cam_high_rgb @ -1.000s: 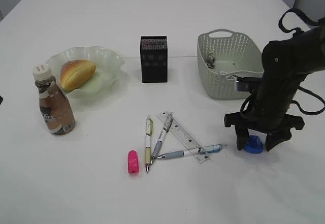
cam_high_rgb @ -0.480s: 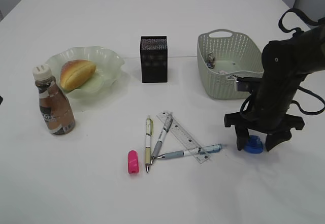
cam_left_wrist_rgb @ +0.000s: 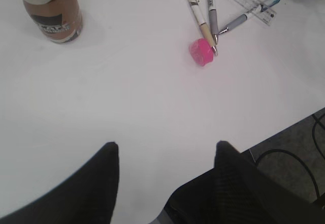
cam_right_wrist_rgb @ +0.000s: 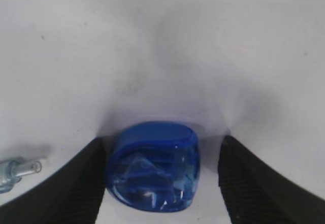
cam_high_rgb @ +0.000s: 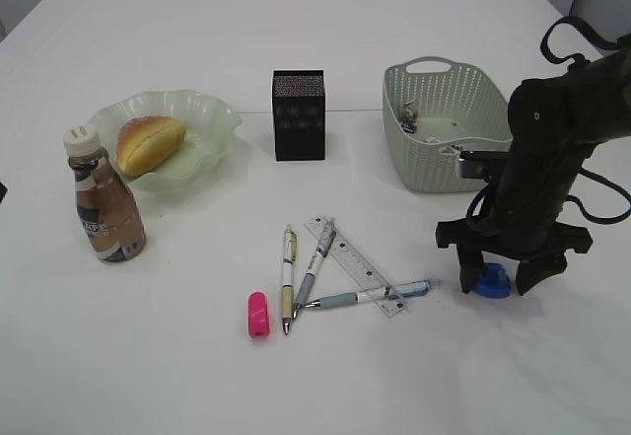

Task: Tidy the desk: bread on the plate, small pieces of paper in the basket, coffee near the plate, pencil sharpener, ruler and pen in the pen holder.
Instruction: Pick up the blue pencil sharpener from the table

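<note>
Right wrist view puts the small blue translucent plastic pencil sharpener (cam_right_wrist_rgb: pixel 152 165) squarely between your right gripper (cam_right_wrist_rgb: pixel 161 176)'s two dark fingers (cam_right_wrist_rgb: pixel 81 183), which stand wide on either side of it with a sliver of white table showing at each flank, so nothing is clamped yet. The sharpener is rounded and blocky, its broader face towards the camera; a straight close should catch its two sides. The exterior view agrees: the right gripper (cam_high_rgb: pixel 502 275) is planted over the sharpener (cam_high_rgb: pixel 491 280), and this arm is plainly the nearer one.

The black mesh square pen holder (cam_high_rgb: pixel 299 115) lies well off to that gripper's left and further up the table, past the clear plastic ruler (cam_high_rgb: pixel 355 264) and three pens (cam_high_rgb: pixel 287 277). The left gripper (cam_left_wrist_rgb: pixel 165 183) hangs open over bare table, holding nothing, with a pink sharpener (cam_left_wrist_rgb: pixel 202 52) and the brown white-capped coffee bottle (cam_left_wrist_rgb: pixel 51 8) ahead of it.

The sage-green woven-pattern basket (cam_high_rgb: pixel 434 164) just beyond the right gripper holds a few small scraps (cam_high_rgb: pixel 409 115) (hard to identify). The pale green ruffled plate (cam_high_rgb: pixel 212 119) carries the golden oblong bread bun (cam_high_rgb: pixel 149 142), with the coffee just beside.
</note>
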Robot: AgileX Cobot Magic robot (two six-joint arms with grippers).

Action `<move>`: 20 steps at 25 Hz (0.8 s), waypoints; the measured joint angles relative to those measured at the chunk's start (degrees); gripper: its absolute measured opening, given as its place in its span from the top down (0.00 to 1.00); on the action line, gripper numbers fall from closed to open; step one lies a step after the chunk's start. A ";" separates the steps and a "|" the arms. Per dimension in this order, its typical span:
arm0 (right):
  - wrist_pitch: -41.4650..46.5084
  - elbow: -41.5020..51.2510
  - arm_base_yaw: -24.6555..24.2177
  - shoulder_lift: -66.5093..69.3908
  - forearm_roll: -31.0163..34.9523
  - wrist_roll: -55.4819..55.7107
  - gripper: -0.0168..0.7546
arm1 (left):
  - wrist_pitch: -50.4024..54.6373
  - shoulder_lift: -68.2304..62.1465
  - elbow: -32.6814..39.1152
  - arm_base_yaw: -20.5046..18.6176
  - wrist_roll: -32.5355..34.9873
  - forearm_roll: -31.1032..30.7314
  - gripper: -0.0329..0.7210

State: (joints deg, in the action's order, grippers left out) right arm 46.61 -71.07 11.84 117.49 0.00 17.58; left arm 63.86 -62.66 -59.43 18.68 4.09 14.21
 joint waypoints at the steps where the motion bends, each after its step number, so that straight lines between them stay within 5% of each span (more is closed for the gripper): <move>1: 0.00 0.00 0.00 0.00 0.00 0.00 0.28 | 0.00 0.00 0.00 0.00 0.00 0.00 0.38; 5: 0.00 0.00 0.00 0.00 0.00 0.00 0.29 | 0.00 0.00 0.00 0.00 0.00 0.00 0.39; 12: -0.19 -0.02 0.00 0.00 0.00 0.00 0.50 | 0.00 0.00 0.00 0.00 0.00 0.00 0.41; 20: 0.03 -0.12 0.00 0.00 0.00 0.00 0.52 | 0.00 0.00 0.00 0.00 0.00 0.00 0.41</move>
State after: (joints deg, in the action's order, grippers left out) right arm 46.64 -71.19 11.84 117.49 0.00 17.58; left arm 63.86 -62.66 -59.43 18.68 4.09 14.21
